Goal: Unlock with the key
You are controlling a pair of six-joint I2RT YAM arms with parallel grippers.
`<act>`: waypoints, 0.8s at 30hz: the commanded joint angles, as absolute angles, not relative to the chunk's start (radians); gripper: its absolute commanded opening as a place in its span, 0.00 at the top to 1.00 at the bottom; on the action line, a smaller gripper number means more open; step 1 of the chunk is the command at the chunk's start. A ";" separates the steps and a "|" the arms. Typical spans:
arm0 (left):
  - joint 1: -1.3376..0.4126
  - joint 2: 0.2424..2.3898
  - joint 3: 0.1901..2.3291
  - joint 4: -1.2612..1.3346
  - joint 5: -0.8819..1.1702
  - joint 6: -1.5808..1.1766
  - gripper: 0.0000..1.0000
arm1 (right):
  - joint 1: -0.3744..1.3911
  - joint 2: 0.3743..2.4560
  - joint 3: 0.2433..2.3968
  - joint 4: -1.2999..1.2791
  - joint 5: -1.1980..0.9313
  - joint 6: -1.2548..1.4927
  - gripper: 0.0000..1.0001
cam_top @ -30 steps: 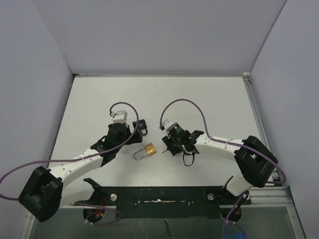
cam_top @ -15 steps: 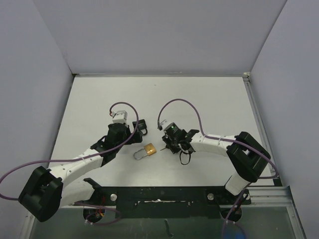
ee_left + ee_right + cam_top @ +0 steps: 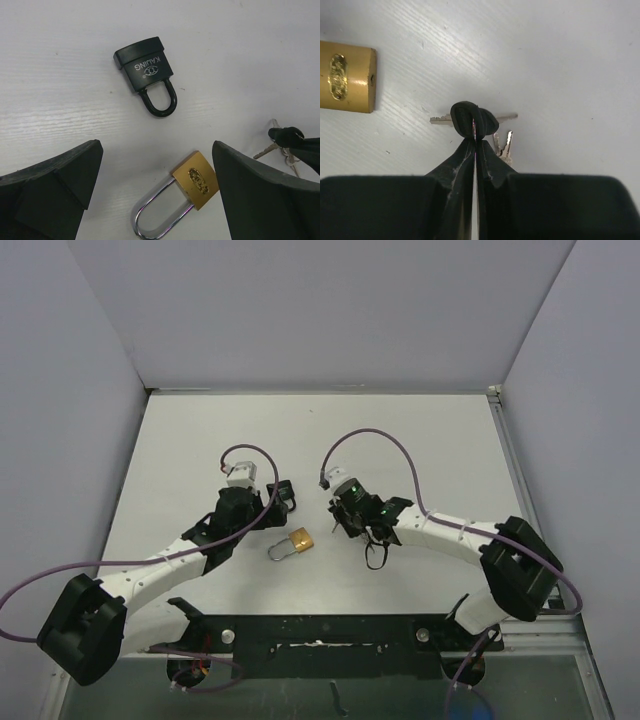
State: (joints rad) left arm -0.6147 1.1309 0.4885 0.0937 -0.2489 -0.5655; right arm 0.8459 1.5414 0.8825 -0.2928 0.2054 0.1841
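Key (image 3: 464, 116) — black head pinched tight in the right gripper (image 3: 474, 136), a second key (image 3: 506, 142) beside it. It sits near the brass padlock (image 3: 346, 82), not touching. The brass padlock lies flat on the white table (image 3: 420, 440). Left gripper (image 3: 156, 152) — spread wide above it, holding nothing. Black padlock (image 3: 144, 67) lies just beyond.

top: high overhead, looking down, whole table (image 3: 420, 440) | wrists: close, facing down | shared by all: brass padlock (image 3: 196, 181)
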 commanded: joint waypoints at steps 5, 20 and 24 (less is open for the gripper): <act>-0.654 1.113 0.463 0.314 -0.133 -0.512 0.11 | 0.841 1.388 0.915 -0.251 0.251 0.187 1.00; -0.728 1.140 0.426 0.562 0.059 -0.397 0.22 | 0.817 1.300 0.956 -0.290 0.216 0.238 1.00; -0.751 1.172 0.436 0.582 0.059 -0.373 0.25 | 0.803 1.289 0.966 -0.303 0.200 0.258 1.00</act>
